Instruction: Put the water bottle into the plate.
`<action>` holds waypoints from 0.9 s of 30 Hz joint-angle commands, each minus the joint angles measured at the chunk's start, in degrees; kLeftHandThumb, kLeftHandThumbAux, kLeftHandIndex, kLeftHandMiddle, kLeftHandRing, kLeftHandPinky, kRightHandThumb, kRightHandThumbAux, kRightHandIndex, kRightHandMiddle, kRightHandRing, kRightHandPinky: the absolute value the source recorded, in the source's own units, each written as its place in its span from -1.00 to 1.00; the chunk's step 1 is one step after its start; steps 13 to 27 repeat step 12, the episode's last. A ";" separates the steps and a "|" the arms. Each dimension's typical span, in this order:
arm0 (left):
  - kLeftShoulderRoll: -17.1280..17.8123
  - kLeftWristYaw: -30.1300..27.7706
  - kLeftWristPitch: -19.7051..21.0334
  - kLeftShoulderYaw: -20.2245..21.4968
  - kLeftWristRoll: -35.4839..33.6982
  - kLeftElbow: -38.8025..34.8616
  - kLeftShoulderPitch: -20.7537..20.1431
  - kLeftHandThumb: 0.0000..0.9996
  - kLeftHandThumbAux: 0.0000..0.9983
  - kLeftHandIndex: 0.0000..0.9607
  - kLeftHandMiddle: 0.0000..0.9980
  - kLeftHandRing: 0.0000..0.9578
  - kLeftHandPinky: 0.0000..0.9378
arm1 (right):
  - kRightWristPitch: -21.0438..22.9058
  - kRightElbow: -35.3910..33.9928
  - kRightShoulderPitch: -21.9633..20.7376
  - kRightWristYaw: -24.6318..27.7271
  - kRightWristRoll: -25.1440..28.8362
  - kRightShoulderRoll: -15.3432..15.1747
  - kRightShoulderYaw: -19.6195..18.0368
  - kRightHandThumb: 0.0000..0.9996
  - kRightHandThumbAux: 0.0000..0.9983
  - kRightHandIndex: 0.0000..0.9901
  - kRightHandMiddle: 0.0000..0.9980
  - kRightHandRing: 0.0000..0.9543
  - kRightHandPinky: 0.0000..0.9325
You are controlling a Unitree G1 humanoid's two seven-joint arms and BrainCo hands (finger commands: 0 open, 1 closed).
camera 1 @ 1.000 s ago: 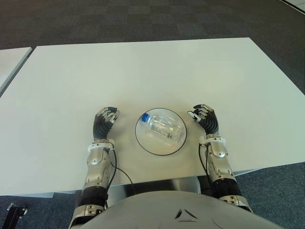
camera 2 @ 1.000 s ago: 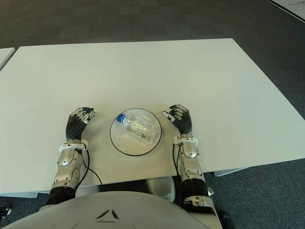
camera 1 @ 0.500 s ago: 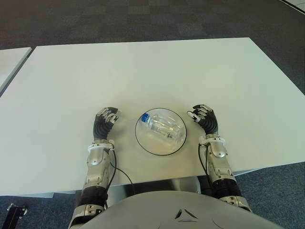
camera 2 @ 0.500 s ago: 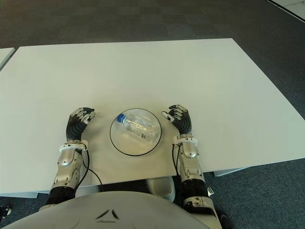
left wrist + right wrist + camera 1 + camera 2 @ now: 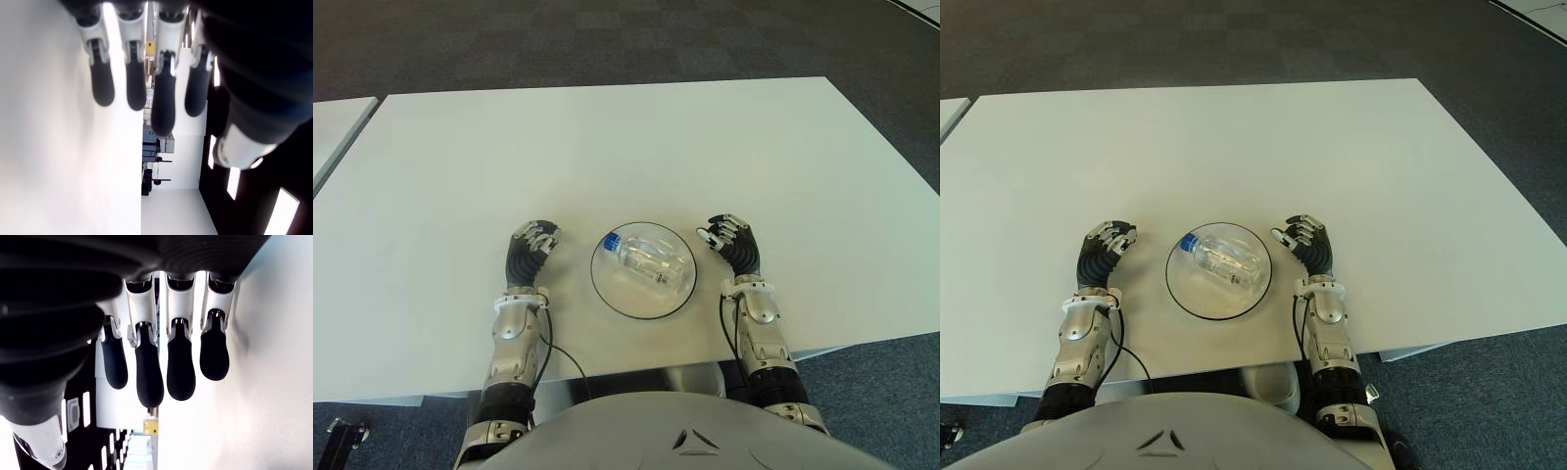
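A clear water bottle (image 5: 646, 260) with a blue cap lies on its side in the white, dark-rimmed plate (image 5: 610, 294) near the table's front edge. My left hand (image 5: 530, 251) shows just left of the plate and my right hand (image 5: 732, 243) just right of it. Neither touches the bottle. Both wrist views show relaxed fingers (image 5: 164, 93) (image 5: 181, 360) with nothing held between them.
The white table (image 5: 607, 147) stretches far and wide behind the plate. A second white table's corner (image 5: 333, 122) shows at the far left. Dark carpet (image 5: 607, 39) lies beyond.
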 commanded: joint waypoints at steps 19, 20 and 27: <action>-0.51 -0.09 2.50 -0.01 0.03 1.31 1.31 0.41 0.42 -0.09 0.25 0.27 0.27 | 2.70 0.43 1.34 0.12 -0.51 0.21 0.60 0.41 0.46 -0.12 0.23 0.32 0.40; -0.51 -0.09 2.50 -0.01 0.03 1.31 1.31 0.41 0.42 -0.09 0.25 0.27 0.27 | 2.70 0.43 1.34 0.12 -0.51 0.21 0.60 0.41 0.46 -0.12 0.23 0.32 0.40; -0.51 -0.09 2.50 -0.01 0.03 1.31 1.31 0.41 0.42 -0.09 0.25 0.27 0.27 | 2.70 0.43 1.34 0.12 -0.51 0.21 0.60 0.41 0.46 -0.12 0.23 0.32 0.40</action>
